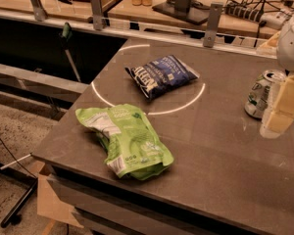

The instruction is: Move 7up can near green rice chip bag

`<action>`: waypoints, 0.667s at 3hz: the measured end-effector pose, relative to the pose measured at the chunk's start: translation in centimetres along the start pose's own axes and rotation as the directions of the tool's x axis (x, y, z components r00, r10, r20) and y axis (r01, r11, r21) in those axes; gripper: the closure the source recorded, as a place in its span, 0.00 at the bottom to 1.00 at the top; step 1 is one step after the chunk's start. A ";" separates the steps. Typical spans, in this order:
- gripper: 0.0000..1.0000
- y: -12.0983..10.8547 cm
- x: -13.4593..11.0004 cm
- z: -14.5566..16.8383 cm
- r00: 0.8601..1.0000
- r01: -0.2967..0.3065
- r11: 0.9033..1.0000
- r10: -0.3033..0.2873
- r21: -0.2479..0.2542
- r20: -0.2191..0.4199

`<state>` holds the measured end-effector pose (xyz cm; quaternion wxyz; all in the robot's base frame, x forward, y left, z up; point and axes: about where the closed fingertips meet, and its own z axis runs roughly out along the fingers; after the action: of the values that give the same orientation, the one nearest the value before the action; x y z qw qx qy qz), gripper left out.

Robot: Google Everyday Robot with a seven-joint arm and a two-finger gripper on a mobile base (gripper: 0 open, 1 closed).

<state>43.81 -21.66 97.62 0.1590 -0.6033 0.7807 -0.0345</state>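
Silver 7up can (259, 94) sits just beside pincer (277, 117), far right.

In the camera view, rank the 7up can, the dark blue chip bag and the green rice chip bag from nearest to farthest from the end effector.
1. 7up can, far right, just beside the end effector.
2. dark blue chip bag, middle, toward the back.
3. green rice chip bag, front left.

Lime-green bag (125, 141), dark blue bag (161, 75), cream pincer (277, 117) beside silver-green can (259, 96)
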 end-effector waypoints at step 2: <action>0.00 -1.5 1.5 -0.4 0.998 -0.038 0.999 0.036 0.026 0.050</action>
<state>44.74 -23.58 98.03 0.1870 -0.5872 0.7871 -0.0270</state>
